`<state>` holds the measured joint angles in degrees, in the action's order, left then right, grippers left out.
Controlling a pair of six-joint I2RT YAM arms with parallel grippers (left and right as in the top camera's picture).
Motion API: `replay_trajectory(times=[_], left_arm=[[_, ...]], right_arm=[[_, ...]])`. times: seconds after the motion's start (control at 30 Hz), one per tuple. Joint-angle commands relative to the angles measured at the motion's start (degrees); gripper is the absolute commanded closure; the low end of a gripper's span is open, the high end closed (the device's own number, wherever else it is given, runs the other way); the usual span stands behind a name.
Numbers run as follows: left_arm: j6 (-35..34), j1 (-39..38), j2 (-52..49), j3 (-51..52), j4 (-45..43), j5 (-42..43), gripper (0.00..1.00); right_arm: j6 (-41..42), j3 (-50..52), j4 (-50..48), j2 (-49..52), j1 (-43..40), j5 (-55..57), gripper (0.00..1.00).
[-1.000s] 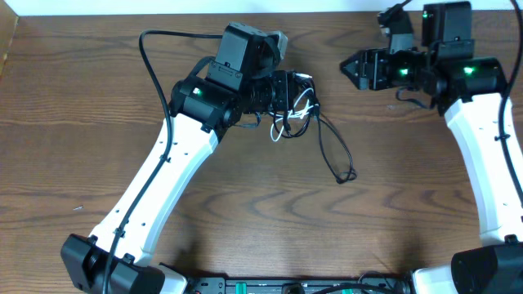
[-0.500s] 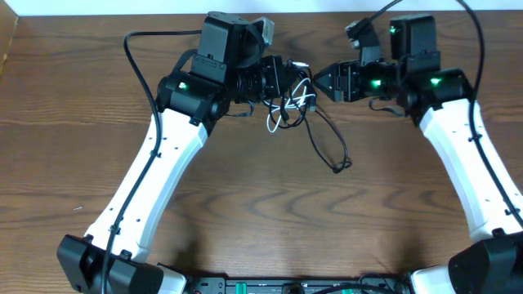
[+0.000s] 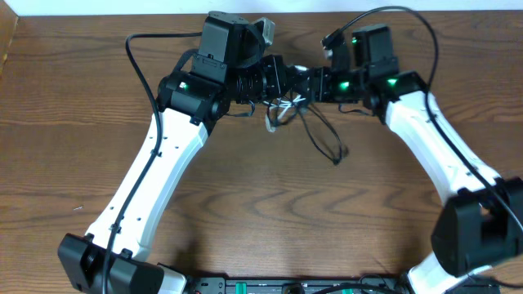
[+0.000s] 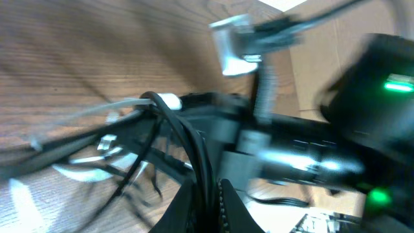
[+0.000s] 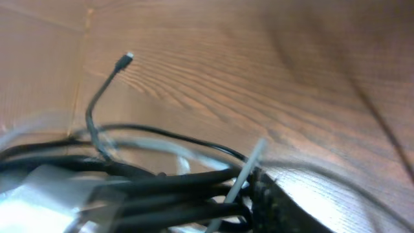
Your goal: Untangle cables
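The black cable (image 3: 325, 140) and white cable (image 3: 276, 117) form a tangle at the back middle of the table. The black cable's loop trails towards the front right. My left gripper (image 3: 283, 83) is shut on black cable strands (image 4: 194, 149), and the white cable (image 4: 123, 107) runs off to the left beside them. My right gripper (image 3: 314, 85) faces the left one, right against the tangle. Its one visible finger (image 5: 291, 207) touches the black strands (image 5: 168, 188) and a white strand (image 5: 246, 169), and the jaws look open. A black plug end (image 5: 127, 58) sticks up.
The wooden table (image 3: 245, 204) reaches a white wall edge at the back. The arms' thicker black cables (image 3: 135, 57) arc over the back of the table. Both arm bases stand at the front edge. A cardboard panel (image 5: 39, 71) stands at the table's side.
The right arm has swung left from the back right corner until its gripper meets the tangle. The left gripper moved slightly back and left with the cables, then held still.
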<state>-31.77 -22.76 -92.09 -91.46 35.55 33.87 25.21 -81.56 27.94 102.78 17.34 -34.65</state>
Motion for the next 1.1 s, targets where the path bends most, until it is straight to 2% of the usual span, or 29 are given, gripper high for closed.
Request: replay_trajectory(times=[0.0,0.07,0.23,0.4,0.5,0.67,0.83,0.9,0.97,1.07], left_arm=[[-0.50,2.19,0.61,-0.28,-2.14,7.72,0.93],[-0.55,4.37,0.98,-0.28,-3.30,11.23,0.93],[-3.15,11.26,2.54,-0.28,-5.40,17.86,0.92],[-3.65,18.01,4.24,-0.28,-6.08,19.71,0.93],[-0.81,19.45,4.33,-0.26,-5.16,19.61,0.92],[4.98,17.73,3.91,0.96,-0.57,14.75,0.93],[10.62,13.97,2.99,1.75,6.47,0.57,0.92],[12.13,12.46,2.49,1.77,8.46,-4.04,0.83],[13.18,10.95,1.81,1.79,9.66,-7.32,0.63],[13.38,8.76,0.57,1.79,10.27,-9.70,0.44]], right_arm=[[5.81,0.74,1.42,4.59,-0.94,10.64,0.74],[6.27,0.74,2.67,6.29,-1.90,13.20,0.81],[5.27,0.74,5.42,9.03,-4.87,15.78,0.86],[-0.74,0.74,6.56,10.10,-6.84,14.21,0.91],[-5.90,0.74,6.62,10.05,-6.91,10.25,0.93],[-9.64,0.70,8.76,10.01,-6.14,7.67,0.99],[-12.68,0.68,11.04,8.46,-5.90,3.67,0.99],[-13.64,0.68,11.78,6.88,-5.90,3.58,0.99],[-14.56,0.68,12.61,4.87,-5.90,3.63,0.99],[-14.60,0.68,13.73,2.25,-5.90,3.63,0.99]])
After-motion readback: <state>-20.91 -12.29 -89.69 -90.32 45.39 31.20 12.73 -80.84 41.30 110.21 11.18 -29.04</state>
